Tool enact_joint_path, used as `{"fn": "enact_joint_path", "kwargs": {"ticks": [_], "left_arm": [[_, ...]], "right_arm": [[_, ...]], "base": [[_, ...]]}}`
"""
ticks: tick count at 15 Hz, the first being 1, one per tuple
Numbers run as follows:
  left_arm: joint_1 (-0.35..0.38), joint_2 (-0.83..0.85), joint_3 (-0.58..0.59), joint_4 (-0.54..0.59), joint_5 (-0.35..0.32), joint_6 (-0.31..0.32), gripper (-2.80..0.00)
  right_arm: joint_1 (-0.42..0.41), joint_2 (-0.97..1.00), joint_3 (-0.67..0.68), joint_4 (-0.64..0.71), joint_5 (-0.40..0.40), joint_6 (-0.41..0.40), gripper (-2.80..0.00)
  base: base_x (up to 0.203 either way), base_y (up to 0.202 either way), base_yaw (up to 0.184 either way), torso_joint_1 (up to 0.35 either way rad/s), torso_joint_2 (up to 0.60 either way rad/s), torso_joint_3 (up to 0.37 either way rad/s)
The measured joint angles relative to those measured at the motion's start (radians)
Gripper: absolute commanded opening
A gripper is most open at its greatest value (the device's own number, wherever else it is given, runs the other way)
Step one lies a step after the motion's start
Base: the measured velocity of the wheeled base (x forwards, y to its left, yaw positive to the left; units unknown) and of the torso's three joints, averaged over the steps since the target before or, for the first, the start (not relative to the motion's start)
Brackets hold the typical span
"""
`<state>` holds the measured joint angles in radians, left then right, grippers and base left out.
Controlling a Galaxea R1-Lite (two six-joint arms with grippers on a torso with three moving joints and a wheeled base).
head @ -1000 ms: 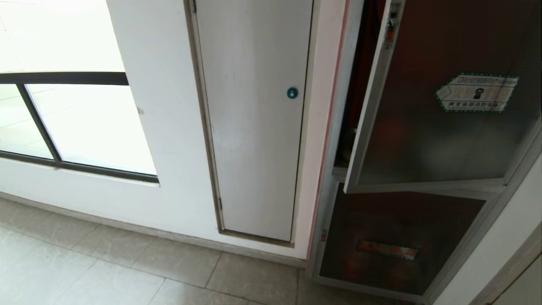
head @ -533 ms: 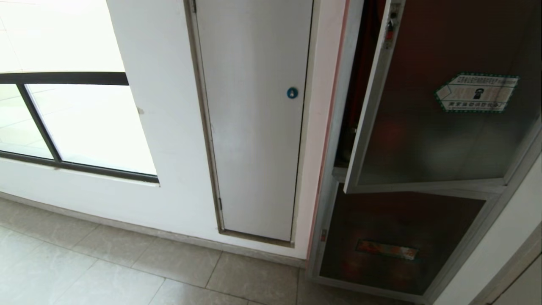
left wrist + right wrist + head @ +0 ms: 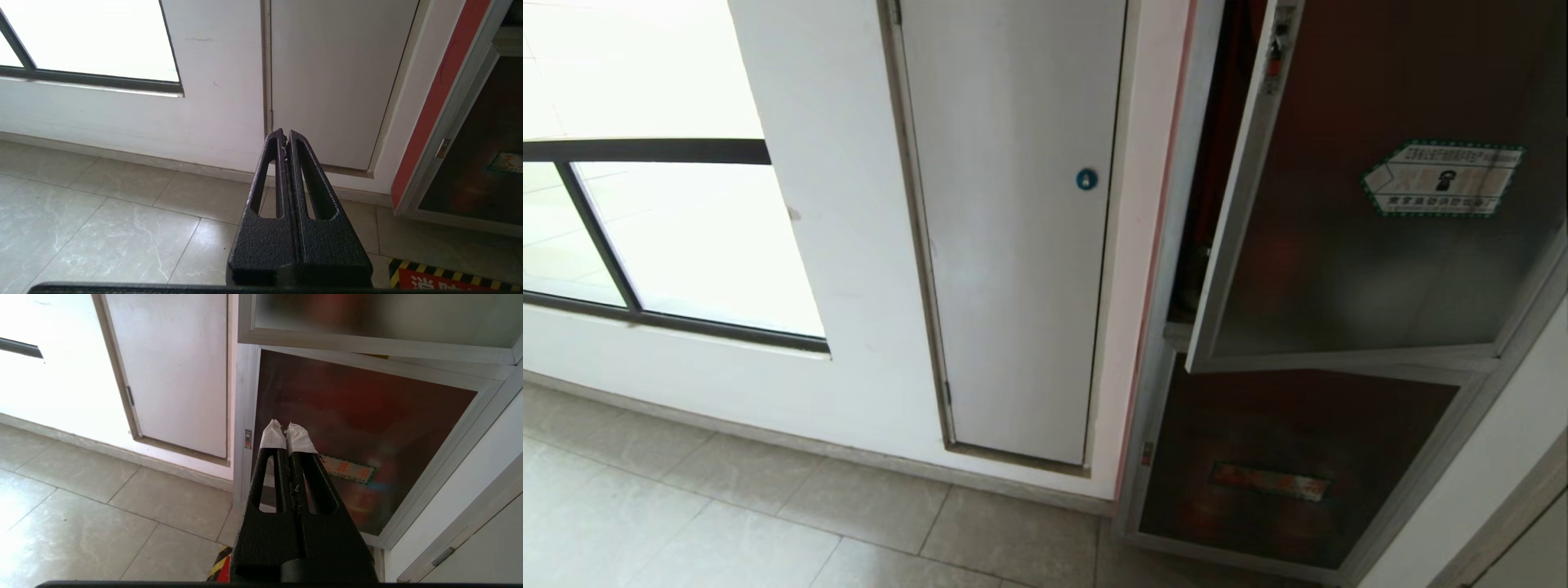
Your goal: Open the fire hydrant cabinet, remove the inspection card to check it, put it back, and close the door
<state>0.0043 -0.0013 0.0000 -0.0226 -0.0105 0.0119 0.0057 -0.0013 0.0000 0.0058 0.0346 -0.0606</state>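
Door (image 3: 1356, 245), ajar on the cabinet (image 3: 1168, 392) at right: stiff, glazed, probably light-swinging, best taken by its metal frame edge; left claw (image 3: 285, 136) and right claw (image 3: 286, 428) both closed, empty.

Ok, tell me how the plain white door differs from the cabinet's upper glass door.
The white door is opaque and plain white; the cabinet's glass door is dark tinted glass in a silver frame. The white door sits shut, flush in the wall; the glass door stands ajar, showing a dark gap along its free edge. The white door carries a small round blue lock; the glass door carries a green-edged sticker. Both are tall upright panels in the same wall.
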Motion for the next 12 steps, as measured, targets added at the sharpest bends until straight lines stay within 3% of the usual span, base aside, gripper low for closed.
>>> {"fn": "enact_joint_path", "kwargs": {"ticks": [12], "left_arm": [[0.000,0.000,0.000,-0.001,0.000,0.000,-2.80]], "right_arm": [[0.000,0.000,0.000,0.000,0.000,0.000,-2.80]], "base": [[0.000,0.000,0.000,0.000,0.00,0.000]]}}
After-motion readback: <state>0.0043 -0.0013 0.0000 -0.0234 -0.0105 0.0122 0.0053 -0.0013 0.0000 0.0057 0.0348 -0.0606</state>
